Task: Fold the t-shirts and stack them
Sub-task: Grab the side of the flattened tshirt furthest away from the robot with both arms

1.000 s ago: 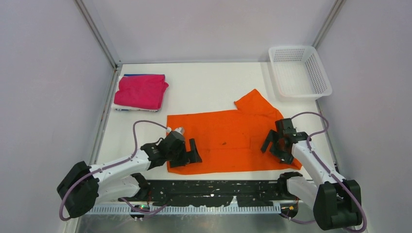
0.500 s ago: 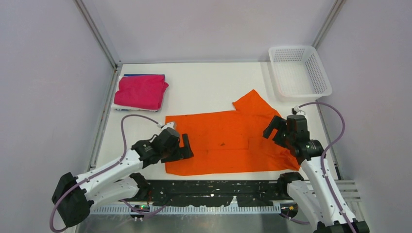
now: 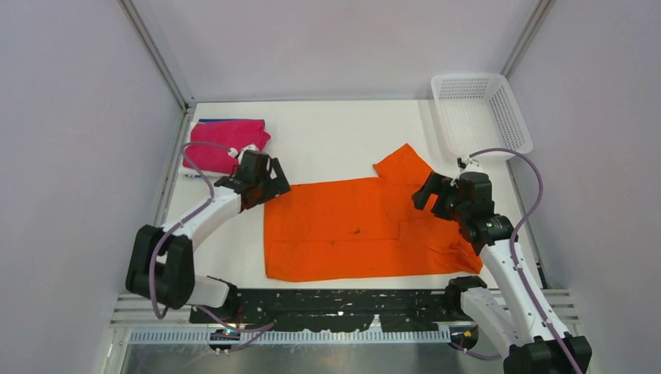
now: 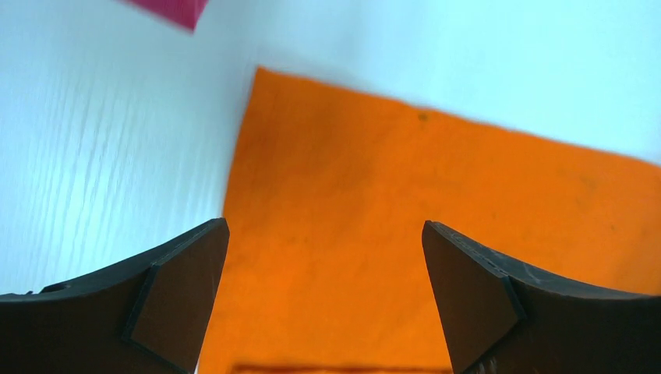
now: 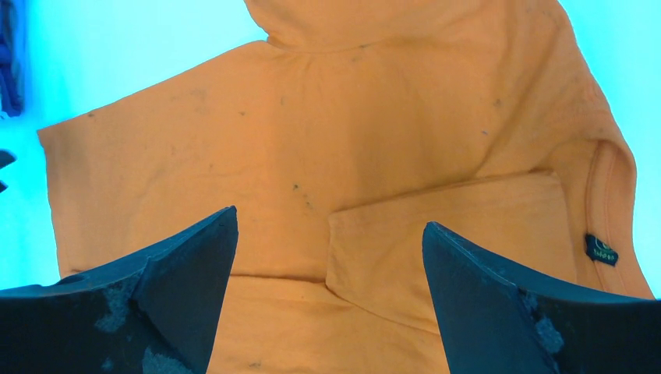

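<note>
While orange tee (image 3: 351, 230) lies flat, L gripper (image 3: 269, 181) at its 10 o'clock, R gripper (image 3: 431, 199) at 2, both jaws apart, holding nothing.

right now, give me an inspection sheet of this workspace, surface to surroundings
surface: white table, matte.
job's things: bright orange cloth t-shirt spread flat mid-table, one sleeve folded in, the other poking toward the far right; folded magenta-pink t-shirt at the far left, on a blue t-shirt barely showing.
clutter: white plastic mesh basket, far right corner; nothing seen inside.
grippers: left gripper open over the orange shirt's far left corner, right gripper open over its collar end; neither holds anything.
cables: purple cable looped on the left arm, another on the right.
surroundings: pale grey walls on three sides; black mounting rail at the near edge.
</note>
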`<action>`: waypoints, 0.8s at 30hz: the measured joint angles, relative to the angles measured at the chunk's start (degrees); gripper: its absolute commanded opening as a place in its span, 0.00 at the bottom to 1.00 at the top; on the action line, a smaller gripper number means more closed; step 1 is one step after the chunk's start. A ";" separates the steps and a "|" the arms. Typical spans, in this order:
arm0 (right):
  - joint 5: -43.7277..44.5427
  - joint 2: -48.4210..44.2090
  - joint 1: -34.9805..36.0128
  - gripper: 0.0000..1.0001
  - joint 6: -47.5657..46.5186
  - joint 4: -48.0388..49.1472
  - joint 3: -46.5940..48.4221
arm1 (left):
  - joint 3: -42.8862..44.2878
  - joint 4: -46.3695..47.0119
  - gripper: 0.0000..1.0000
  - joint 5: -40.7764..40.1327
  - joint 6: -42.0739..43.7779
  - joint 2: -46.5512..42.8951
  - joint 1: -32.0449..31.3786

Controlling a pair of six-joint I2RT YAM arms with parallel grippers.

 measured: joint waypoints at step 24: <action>0.24 3.54 0.00 0.95 -2.47 4.11 -0.11 | 17.73 4.17 0.99 4.50 8.63 28.09 6.47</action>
